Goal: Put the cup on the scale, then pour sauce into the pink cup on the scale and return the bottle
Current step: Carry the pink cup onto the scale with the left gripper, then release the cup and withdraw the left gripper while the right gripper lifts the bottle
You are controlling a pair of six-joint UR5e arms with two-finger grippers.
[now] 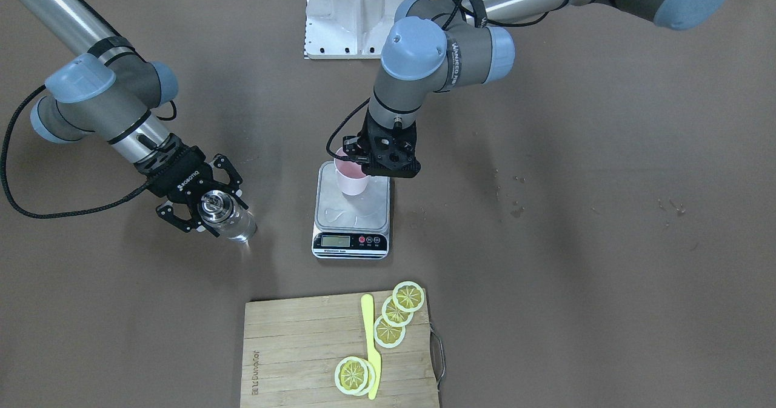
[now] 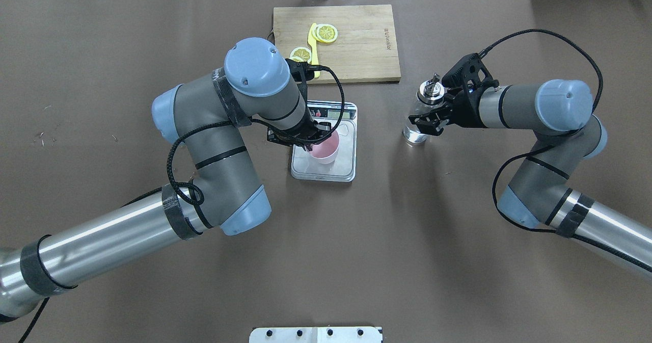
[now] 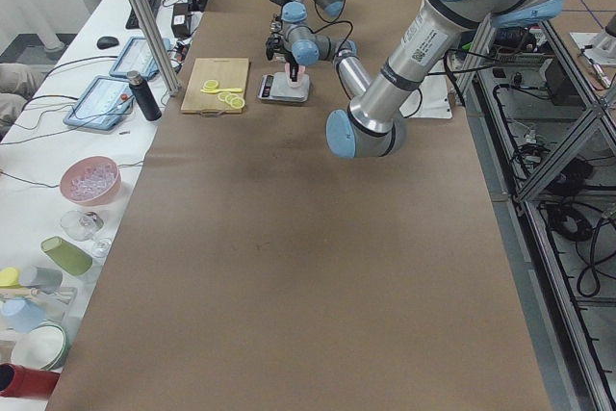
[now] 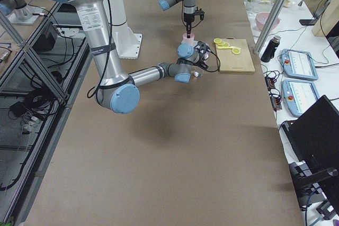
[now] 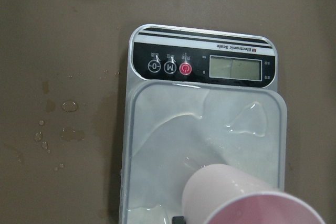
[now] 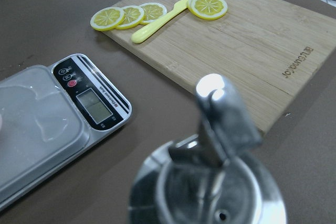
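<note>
The brown table [image 1: 606, 274] fills the front-facing view. A wooden cutting board [image 1: 291, 347] lies at bottom centre. Just above it, mid-frame, the scale [image 1: 354, 214] sits with its display toward the board. At centre left, the right gripper [image 1: 209, 205] clamps the upright bottle [image 1: 236, 226] below its metal cap; the sauce cannot be told from the clear glass. The cup [image 1: 351, 180] stands on the platform's upper half, its inside showing only pink, the left gripper [image 1: 362, 159] pinching its rim. A yellow knife [image 1: 370, 347] and lemon slices [image 1: 389, 331] rest on the board.
</note>
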